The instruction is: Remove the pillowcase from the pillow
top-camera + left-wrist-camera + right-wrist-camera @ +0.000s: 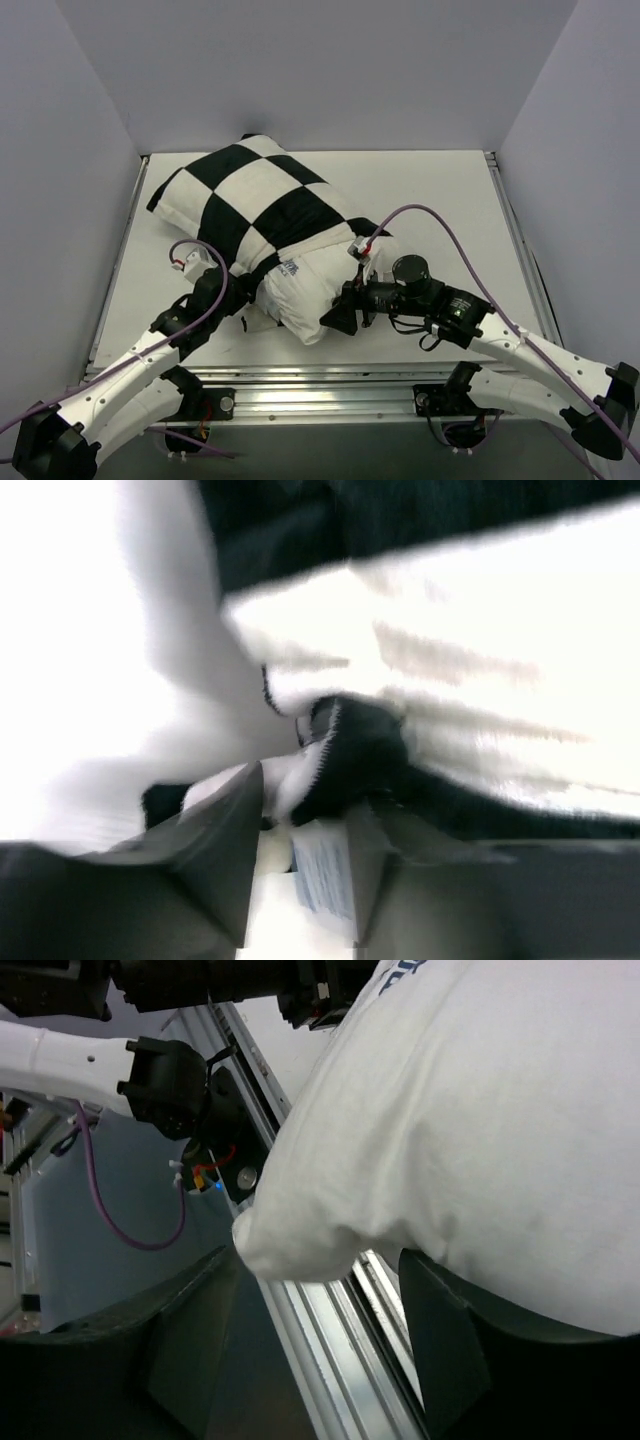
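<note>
The black and white checkered pillowcase (250, 205) lies on the white table (450, 200), still covering most of the pillow. The plain white pillow (305, 290) sticks out of the pillowcase's near end, with its blue-printed label facing up. My left gripper (243, 300) is at the pillowcase's near left edge. In the left wrist view my left gripper (310, 800) is partly open and opening around fabric: the black hem of the pillowcase (350, 755) and a small printed label sit between the jaws. My right gripper (335, 318) is open at the pillow's near corner. In the right wrist view that gripper (318, 1260) has the pillow (480, 1130) corner hanging loose between its spread jaws.
An aluminium rail (320, 385) runs along the table's near edge, right under the pillow's corner, and also shows in the right wrist view (340, 1360). Grey walls close the left, right and back sides. Purple cables loop over both arms.
</note>
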### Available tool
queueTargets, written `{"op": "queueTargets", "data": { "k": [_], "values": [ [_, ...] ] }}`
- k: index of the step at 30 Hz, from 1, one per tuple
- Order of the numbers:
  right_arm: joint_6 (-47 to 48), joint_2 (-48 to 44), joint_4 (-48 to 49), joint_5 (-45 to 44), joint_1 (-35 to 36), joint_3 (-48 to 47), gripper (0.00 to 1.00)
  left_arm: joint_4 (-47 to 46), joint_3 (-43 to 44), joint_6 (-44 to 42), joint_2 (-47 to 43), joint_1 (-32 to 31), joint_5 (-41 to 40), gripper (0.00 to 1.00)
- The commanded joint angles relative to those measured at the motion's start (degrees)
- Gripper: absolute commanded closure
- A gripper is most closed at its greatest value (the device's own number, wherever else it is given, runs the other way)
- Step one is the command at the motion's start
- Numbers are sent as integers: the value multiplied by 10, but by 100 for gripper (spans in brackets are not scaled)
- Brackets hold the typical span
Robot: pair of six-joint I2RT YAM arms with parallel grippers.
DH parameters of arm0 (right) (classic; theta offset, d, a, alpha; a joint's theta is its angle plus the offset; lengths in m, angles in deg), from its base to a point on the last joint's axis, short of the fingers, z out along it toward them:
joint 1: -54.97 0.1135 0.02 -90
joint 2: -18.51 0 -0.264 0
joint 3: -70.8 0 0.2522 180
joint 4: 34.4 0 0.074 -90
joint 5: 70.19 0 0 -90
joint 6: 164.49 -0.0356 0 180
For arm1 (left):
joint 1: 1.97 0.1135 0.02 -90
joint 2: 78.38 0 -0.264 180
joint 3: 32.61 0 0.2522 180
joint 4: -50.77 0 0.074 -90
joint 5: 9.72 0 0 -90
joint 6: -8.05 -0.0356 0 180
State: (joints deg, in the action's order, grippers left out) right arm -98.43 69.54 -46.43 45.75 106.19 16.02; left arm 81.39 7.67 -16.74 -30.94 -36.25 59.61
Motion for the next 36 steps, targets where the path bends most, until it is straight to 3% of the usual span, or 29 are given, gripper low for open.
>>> {"op": "queueTargets", "data": {
  "k": [1, 4, 6, 7, 10, 14, 20, 23, 24, 26, 28, 29, 30, 31, 32, 36],
  "values": [
    [43, 8, 22, 57, -1, -53, 37, 56, 39, -61, -25, 19, -56, 51],
    [71, 7, -18, 12, -6, -98, 26, 91, 58, -83, -52, 19, -30, 25],
    [86, 9, -66, -16, -12, -134, 23, 111, 75, -90, -59, 19, -19, 17],
    [89, 12, -81, -76, -16, -146, 21, 125, 80, -103, -60, 19, -18, 12],
    [87, 36, -125, -206, -57, -177, 13, 139, 99, -123, -51, 19, -21, 8],
    [52, 84, -127, -275, -156, -173, 1, 133, 115, -138, -27, 19, -24, 7],
    [56, 169, -56, -212, -200, -111, 0, 96, 145, -183, 29, 25, -13, 7],
    [66, 227, -23, -120, -198, -79, 10, 62, 168, -227, 77, 27, 7, 6],
    [66, 245, 10, -55, -196, -56, 26, 52, 177, -238, 92, 27, 12, 6],
    [51, 246, 32, -16, -170, -32, 44, 45, 201, -257, 143, 28, 33, 6],
    [35, 233, 45, -28, -110, -7, 59, 8, 207, -271, 183, 28, 51, 7],
    [16, 219, 47, -39, -87, -3, 70, -13, 206, -276, 193, 28, 63, 7],
    [1, 212, 56, -48, -67, 7, 89, -53, 207, -279, 205, 28, 90, 7],
    [-13, 204, 65, -50, -50, 12, 95, -70, 209, -284, 229, 28, 99, 8],
    [-41, 191, 77, -48, -21, 17, 100, -83, 215, -285, 244, 28, 106, 8],
    [-69, 167, 105, -59, 34, 9, 100, -102, 301, -298, 328, 26, 159, 8]
  ]
}}
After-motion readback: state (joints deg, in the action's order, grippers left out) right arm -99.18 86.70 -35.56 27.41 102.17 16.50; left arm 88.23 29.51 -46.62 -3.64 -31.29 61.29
